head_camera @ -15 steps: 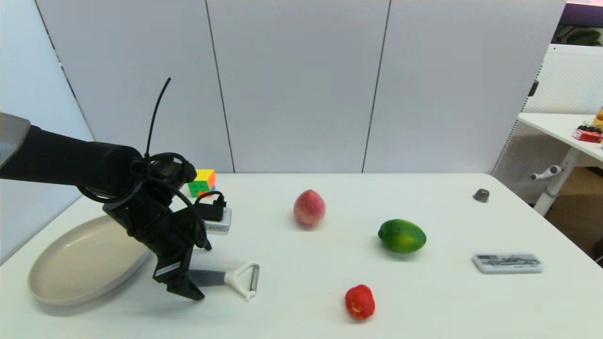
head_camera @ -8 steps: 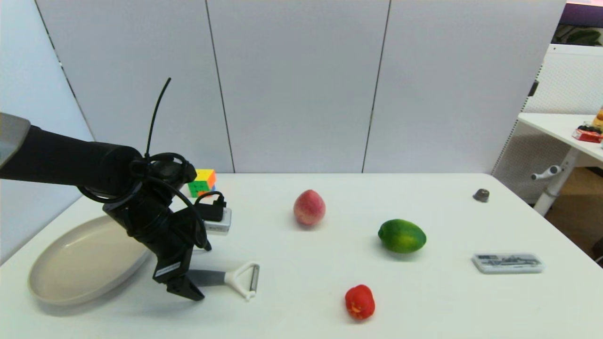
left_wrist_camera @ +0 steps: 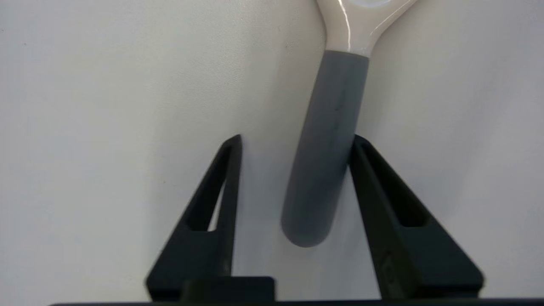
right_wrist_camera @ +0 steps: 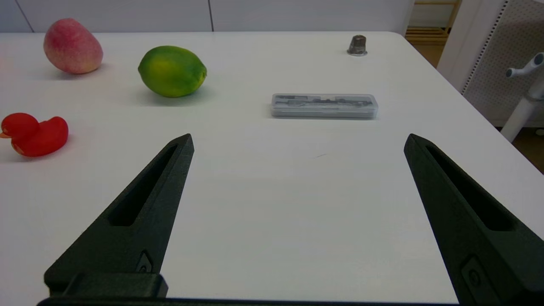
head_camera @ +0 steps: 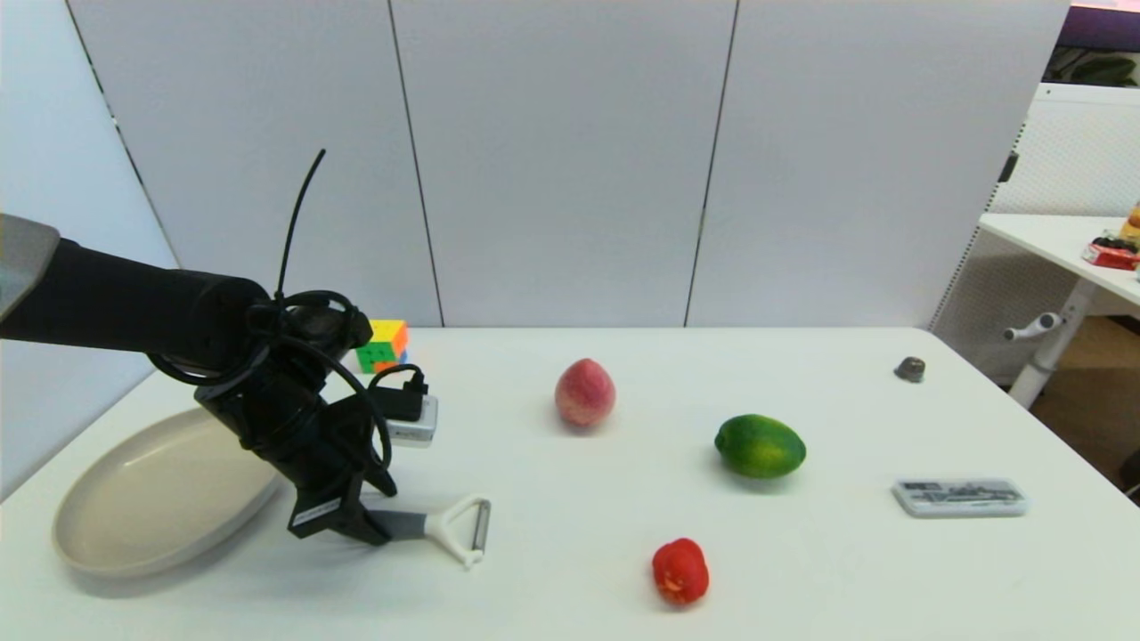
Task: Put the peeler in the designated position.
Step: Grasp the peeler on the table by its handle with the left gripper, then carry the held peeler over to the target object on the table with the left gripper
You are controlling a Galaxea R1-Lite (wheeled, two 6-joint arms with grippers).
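The left gripper [left_wrist_camera: 293, 142] straddles the peeler [left_wrist_camera: 323, 144] handle with its jaws apart, ready to clamp; the peeler lies flat on the desk [head_camera: 570, 552], right of the plate [head_camera: 151, 490].

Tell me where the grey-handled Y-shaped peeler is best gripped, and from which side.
Grip the grey-handled Y-shaped peeler across its rounded grey handle, coming from above. It lies flat, its straight handle narrower than the forked white head. The open left pincer already straddles it.
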